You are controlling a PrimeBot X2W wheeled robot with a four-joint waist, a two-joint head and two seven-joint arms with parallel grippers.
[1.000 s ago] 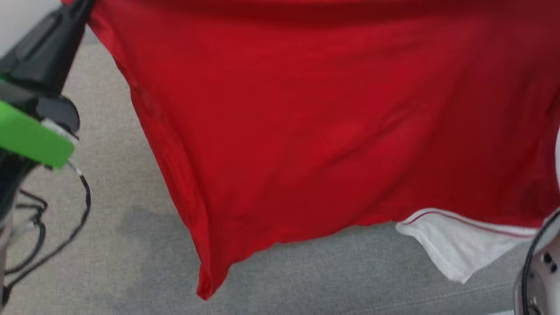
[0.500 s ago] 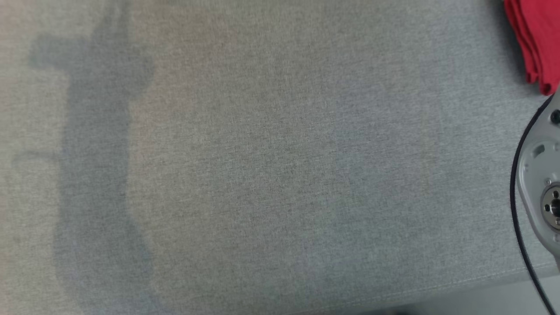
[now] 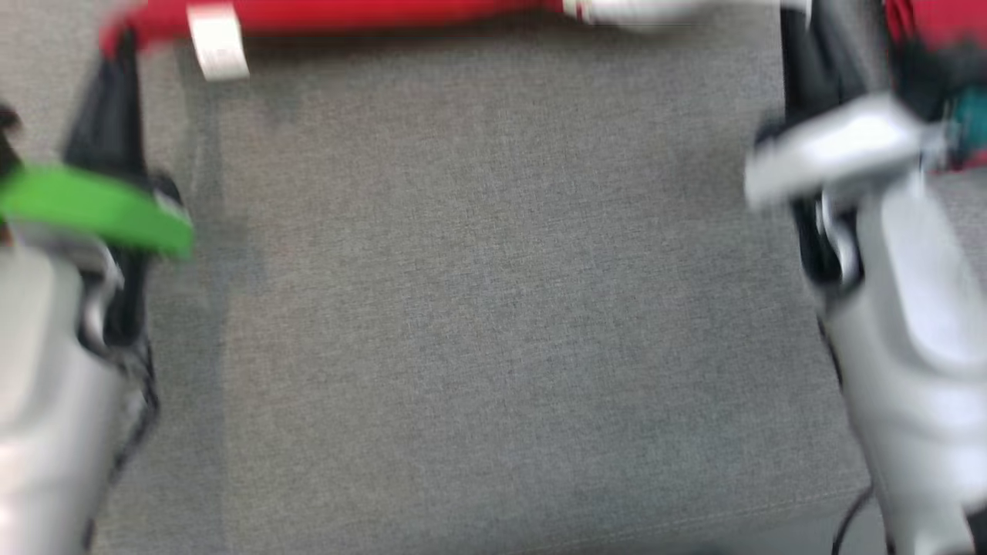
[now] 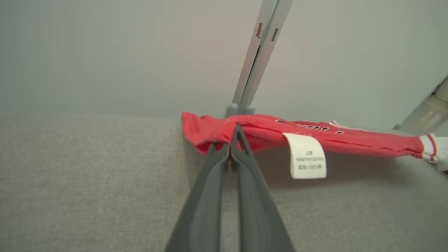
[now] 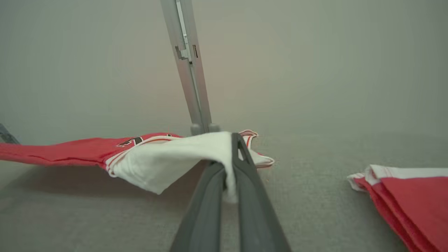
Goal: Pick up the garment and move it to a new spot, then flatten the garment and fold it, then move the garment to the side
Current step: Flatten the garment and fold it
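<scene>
Garment (image 4: pixel 350 143) gone from hanging spread to taut strip over grey cushion (image 3: pixel 493 308); both jaws clenched on ends.

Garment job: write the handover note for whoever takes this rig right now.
Left gripper: shut on the garment at its red edge, beside the care label.
Right gripper: shut on the garment's white end.
Garment: stretched between both grippers, low over the far part of the grey surface; whether it touches the surface is unclear.
A folded red stack lies off to the right.
Done: garment picked up by two ends.
Left: lay it flat, fold it, move it to the side.
</scene>
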